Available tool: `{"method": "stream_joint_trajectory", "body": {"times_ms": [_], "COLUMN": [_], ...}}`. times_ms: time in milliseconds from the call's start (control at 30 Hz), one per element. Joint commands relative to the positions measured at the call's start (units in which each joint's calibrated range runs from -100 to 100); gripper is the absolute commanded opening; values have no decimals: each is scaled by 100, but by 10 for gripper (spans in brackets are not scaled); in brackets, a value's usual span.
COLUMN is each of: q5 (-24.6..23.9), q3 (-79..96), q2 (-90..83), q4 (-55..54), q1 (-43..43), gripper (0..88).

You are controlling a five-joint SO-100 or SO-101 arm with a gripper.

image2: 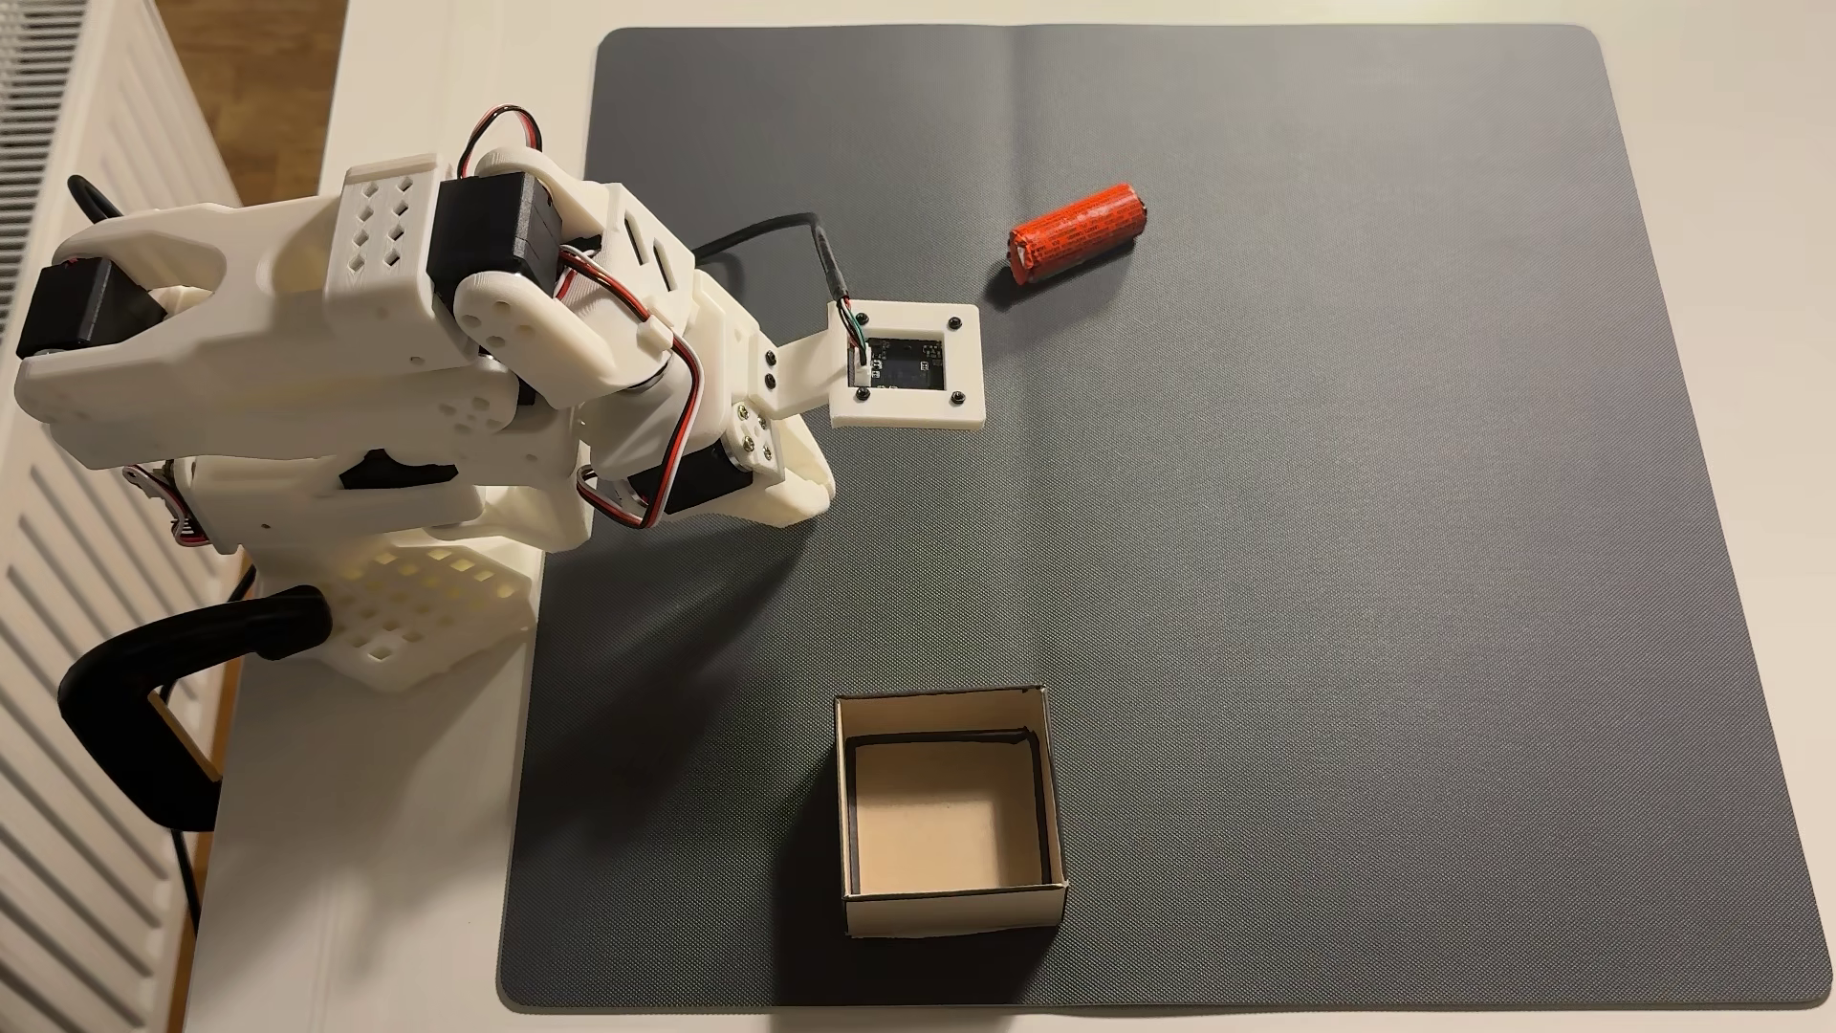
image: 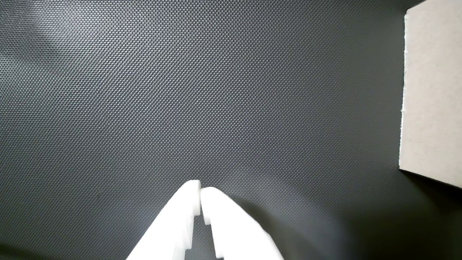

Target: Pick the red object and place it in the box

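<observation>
Arm (image2: 328,328) folded, fingers (image: 216,209) closed, empty

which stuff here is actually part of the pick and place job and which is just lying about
Part of the job:
- small orange-red foil-wrapped cylinder, lying on the mat
- square open-topped cream cardboard box, empty
- white two-finger gripper, jaws shut on nothing

Just there:
- dark grey textured mat
- white radiator at the fixed view's left edge
- black clamp by the arm's base
</observation>
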Motion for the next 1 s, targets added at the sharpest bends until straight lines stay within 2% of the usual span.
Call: {"method": "stream_joint_trajectory", "body": {"times_ms": [0, 467, 667, 833, 900, 967], "q5": [-12, -23, -12, -12, -101, -424], "q3": [73, 73, 28, 19, 19, 46], "q2": [50, 42, 42, 33, 50, 93], "q4": [83, -39, -1674, -3615, -4331, -4637], "q1": [-22, -45, -104, -831, -1121, -1433], "gripper": [11, 7, 7, 7, 7, 7]}}
